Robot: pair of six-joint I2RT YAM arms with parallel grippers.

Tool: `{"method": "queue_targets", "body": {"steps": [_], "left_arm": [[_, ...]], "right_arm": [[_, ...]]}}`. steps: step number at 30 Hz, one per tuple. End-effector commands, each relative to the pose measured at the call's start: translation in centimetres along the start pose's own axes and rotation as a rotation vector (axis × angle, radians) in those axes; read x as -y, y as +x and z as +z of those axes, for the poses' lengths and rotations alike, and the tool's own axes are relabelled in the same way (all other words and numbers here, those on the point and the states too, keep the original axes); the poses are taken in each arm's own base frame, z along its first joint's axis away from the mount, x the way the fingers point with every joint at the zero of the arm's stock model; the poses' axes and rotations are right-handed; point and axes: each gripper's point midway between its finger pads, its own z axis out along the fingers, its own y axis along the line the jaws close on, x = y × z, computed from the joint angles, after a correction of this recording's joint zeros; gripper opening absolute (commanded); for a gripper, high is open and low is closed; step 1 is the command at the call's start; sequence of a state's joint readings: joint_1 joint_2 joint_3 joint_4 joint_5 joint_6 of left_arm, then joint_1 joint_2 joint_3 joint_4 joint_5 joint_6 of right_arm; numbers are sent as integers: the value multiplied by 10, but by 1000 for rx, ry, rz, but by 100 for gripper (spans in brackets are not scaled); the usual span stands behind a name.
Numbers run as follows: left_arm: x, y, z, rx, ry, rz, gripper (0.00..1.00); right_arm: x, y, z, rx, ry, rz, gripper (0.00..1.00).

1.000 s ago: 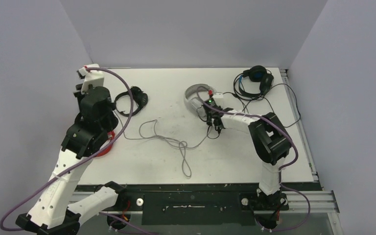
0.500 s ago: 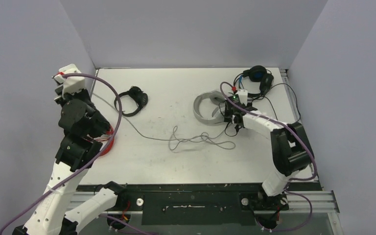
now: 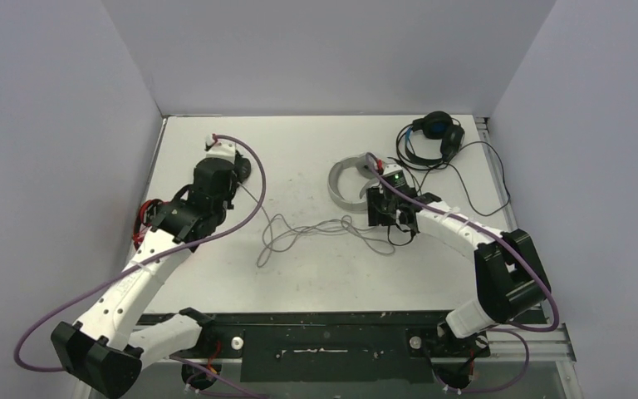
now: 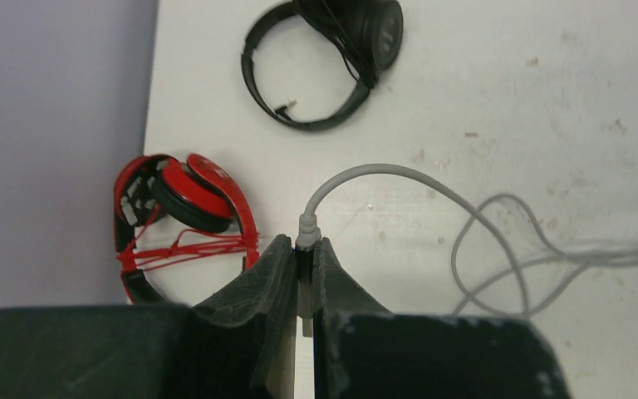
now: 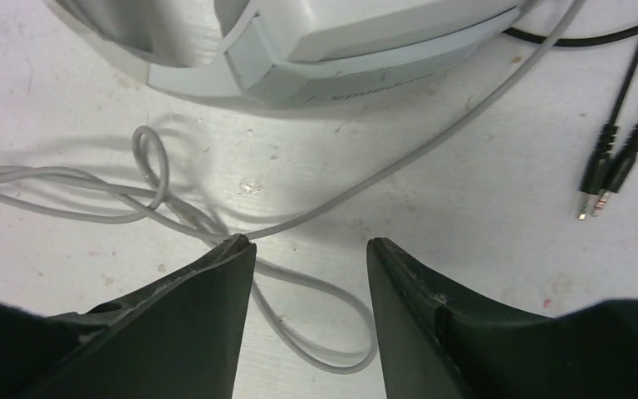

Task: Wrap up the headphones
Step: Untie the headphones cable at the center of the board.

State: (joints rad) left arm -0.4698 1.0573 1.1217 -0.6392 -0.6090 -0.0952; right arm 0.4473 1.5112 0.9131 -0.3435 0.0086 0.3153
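Observation:
The white-grey headset lies mid-table, and its shell fills the top of the right wrist view. Its grey cable runs left in loose loops. My left gripper is shut on the cable's grey plug, well above the table. The small all-black headset lies beyond it and the red-and-black headset to its left. My right gripper is open and empty above a cable loop, next to the white-grey headset; it also shows in the top view. The black-and-blue headset lies at the far right.
Black cables from the far-right headset trail across the table, with two plugs lying right of my right gripper. The left wall is close to the red-and-black headset. Bare tabletop lies toward the front edge.
My left arm has swung from the left wall in toward the table, still holding the plug. The grey cable has slackened into loops. My right gripper has shifted slightly right and nearer.

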Motion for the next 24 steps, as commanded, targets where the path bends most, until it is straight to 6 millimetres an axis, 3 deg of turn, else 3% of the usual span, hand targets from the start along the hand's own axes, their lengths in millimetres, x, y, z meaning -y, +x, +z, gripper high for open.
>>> {"method": "queue_targets", "body": {"steps": [1,6,10,15,24], "left_arm": [[26,30,6,-93,104,-12,2],[39,50,19,-161,126,36,7],[33,54,23,-178,81,60,8],[19,47,22,-149,5,54,8],[9,31,17,-87,-26,22,9]], "right_arm": [[-25,-9,-5,65,-111,28,52],[-38,-6,-17,120,-246,-211,55],[-52,1,-15,106,-321,-273,49],[-68,3,-10,116,-364,-382,48],[-72,11,16,62,-337,-506,49]]}}
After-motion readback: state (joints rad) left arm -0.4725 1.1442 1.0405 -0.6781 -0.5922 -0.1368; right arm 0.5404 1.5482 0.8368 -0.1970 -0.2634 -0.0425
